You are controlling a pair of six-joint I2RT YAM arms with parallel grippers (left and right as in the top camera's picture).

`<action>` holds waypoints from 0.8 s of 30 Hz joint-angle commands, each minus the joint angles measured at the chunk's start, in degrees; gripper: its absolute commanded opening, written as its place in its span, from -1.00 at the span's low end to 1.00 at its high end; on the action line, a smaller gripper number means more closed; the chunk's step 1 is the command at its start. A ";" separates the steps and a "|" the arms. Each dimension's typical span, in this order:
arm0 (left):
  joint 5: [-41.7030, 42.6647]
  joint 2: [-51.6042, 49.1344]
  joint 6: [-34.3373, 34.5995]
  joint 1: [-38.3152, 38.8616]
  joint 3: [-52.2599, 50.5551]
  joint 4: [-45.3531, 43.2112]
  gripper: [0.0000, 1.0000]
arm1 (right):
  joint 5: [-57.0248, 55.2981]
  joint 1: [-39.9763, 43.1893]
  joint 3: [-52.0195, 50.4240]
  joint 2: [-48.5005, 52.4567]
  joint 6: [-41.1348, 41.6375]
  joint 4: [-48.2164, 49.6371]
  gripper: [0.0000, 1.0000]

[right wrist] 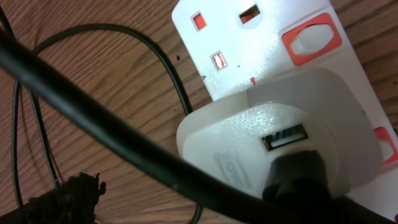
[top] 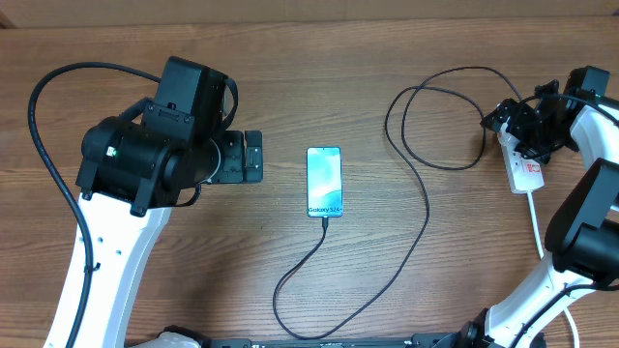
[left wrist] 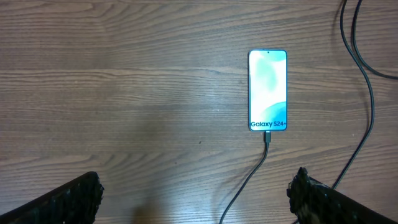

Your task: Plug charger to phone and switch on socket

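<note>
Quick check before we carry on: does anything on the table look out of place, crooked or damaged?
Nothing stands out. The phone lies flat and square on the table. The black charger cable runs from its bottom edge in loose loops toward the white power strip. No damage or spill shows.

Slim rectangular smartphone [top: 324, 182] lies flat and face up on the wooden table [top: 290, 58], light blue screen lit, dark text at its near short edge. Thin black charger cable [left wrist: 266, 144] is seated in that edge and loops right to the white oblong power strip [right wrist: 261, 43]. Position of its red switch [right wrist: 311, 40] cannot be judged with confidence.
</note>
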State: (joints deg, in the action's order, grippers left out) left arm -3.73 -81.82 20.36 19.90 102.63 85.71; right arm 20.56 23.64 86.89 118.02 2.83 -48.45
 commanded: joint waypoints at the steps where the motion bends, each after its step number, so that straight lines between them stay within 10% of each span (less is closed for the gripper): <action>1: -0.72 -0.46 -1.09 0.37 1.03 -0.22 0.99 | 2.14 -0.79 -0.90 1.73 0.13 -0.98 1.00; 24: -0.72 -0.46 -1.09 0.37 1.03 -0.24 0.99 | -12.33 -0.79 9.68 -14.97 10.60 -20.00 0.99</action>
State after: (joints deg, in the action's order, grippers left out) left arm -3.73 -81.82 20.36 19.90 102.63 85.71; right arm 11.42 23.16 94.56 108.20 10.04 -67.64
